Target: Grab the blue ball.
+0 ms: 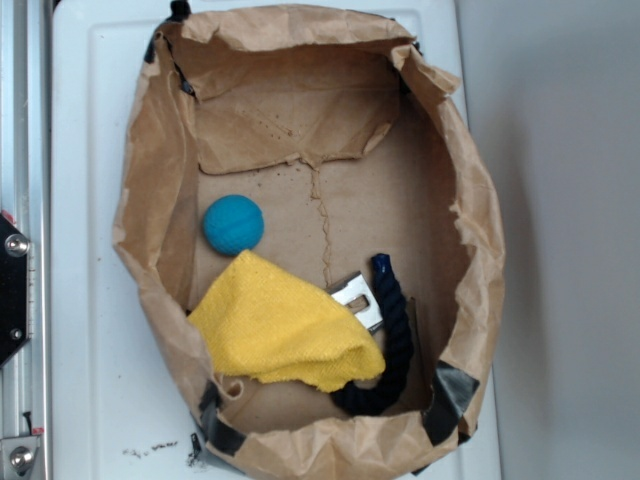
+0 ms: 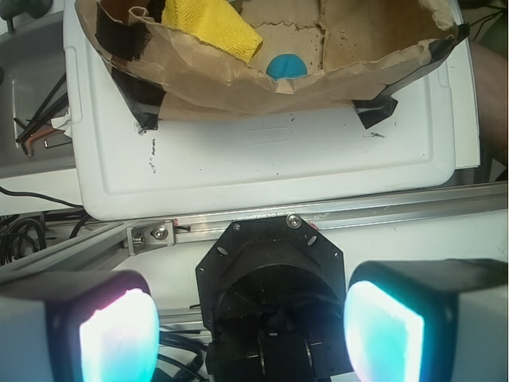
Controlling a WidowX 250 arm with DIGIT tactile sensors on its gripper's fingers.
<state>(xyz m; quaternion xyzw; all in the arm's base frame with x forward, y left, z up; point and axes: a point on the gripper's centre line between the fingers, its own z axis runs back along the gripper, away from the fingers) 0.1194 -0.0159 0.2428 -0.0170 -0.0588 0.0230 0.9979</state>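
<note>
a shallow brown paper tray (image 1: 150, 150) with rolled-up walls is seen resting on a white plastic board (image 1: 85, 200). the blue ball (image 1: 233, 224) lies on the tray floor close to the left wall, roughly midway along it, free of any contact with the claw. a yellow cloth (image 1: 285, 325) is spread just beside the ball, toward the near left corner of the tray, and a dark navy rope (image 1: 395, 335) curls along the cloth's right side near the right wall; a small metal piece (image 1: 358, 297) shows between cloth and rope. in the wrist view the gripper (image 2: 250, 322) is held outside the tray, past the board's edge, its two fingers (image 2: 382, 330) spread wide apart with nothing between them.
</note>
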